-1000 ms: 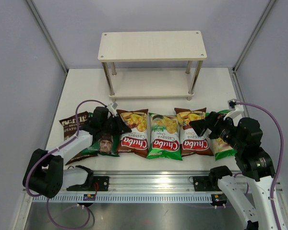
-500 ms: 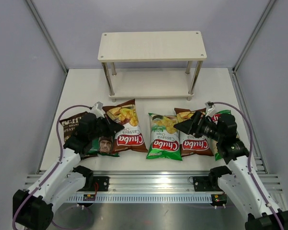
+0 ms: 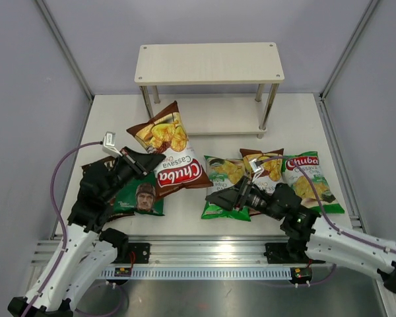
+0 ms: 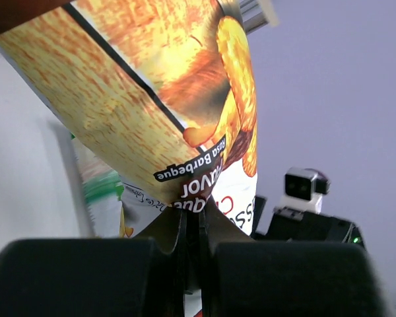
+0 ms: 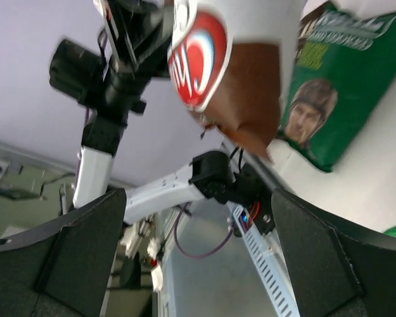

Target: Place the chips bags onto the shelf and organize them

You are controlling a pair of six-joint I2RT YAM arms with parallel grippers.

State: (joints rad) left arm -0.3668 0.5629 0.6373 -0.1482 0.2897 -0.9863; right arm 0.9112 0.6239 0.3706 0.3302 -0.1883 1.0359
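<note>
Top external: brown-red bag [image 3: 168, 155] near shelf [image 3: 209, 63]

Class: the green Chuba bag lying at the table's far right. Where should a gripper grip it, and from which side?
The green Chuba bag lies flat, its puffy middle likely too wide for the jaws. Pinch the thin crimped near-end seam, coming in low from the arms' side.

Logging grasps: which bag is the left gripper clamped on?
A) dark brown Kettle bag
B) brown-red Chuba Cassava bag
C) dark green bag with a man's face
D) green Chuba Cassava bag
B: the left wrist view shows the left gripper shut on an edge of the glossy brown-red Chuba Cassava bag, lifted and tilted in the top view.
</note>
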